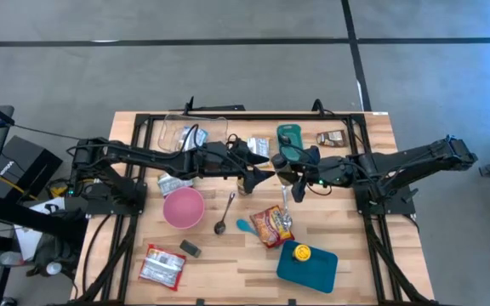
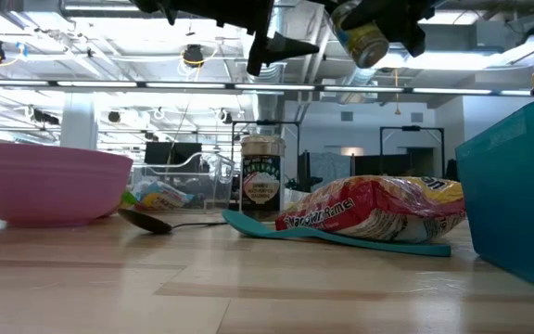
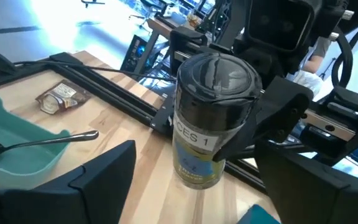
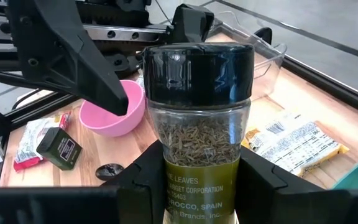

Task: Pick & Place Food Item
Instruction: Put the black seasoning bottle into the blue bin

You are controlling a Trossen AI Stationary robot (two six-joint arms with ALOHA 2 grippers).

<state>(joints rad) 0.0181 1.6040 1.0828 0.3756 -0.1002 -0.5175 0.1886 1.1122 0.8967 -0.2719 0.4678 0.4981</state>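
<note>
The jar (image 4: 197, 130) has a black lid, clear glass with brown-green leaves, and an olive label with pale letters. The bowl (image 1: 183, 207) is pink. The bin (image 1: 307, 265) is teal, the snack bag (image 1: 271, 225) red and yellow.

A pink bowl (image 1: 183, 207) sits on the wooden table (image 1: 228, 263), a metal spoon (image 1: 225, 216) just beside it. A red snack bag (image 1: 271, 225) lies near the teal container (image 1: 308, 265), which carries a yellow lid (image 1: 301, 252).
</note>
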